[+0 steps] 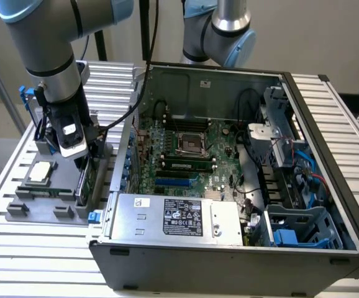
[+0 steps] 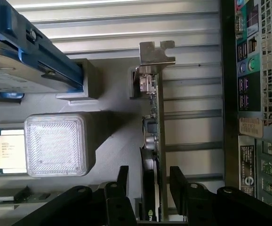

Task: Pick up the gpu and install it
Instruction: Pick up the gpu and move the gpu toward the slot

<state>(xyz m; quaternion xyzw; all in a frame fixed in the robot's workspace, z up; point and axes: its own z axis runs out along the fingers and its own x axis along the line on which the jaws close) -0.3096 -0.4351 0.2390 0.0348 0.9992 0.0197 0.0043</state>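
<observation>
Gripper (image 2: 150,170) released, jaws spread astride gpu (image 2: 151,125), no grasp yet.
Gpu stands on edge in gray holder (image 1: 40,208), exterior view's left of PC case (image 1: 229,264); silver bracket (image 2: 156,52) at end away from fingers (image 2: 177,181).

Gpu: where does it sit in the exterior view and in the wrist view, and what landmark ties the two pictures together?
Exterior view: the gpu stands on edge in the grey fixture, at the exterior view's left of the case, under the gripper.
Wrist view: the gpu runs edge-on between the open fingers, touching neither.
Shared landmark: the processor chip on the fixture beside it.
</observation>
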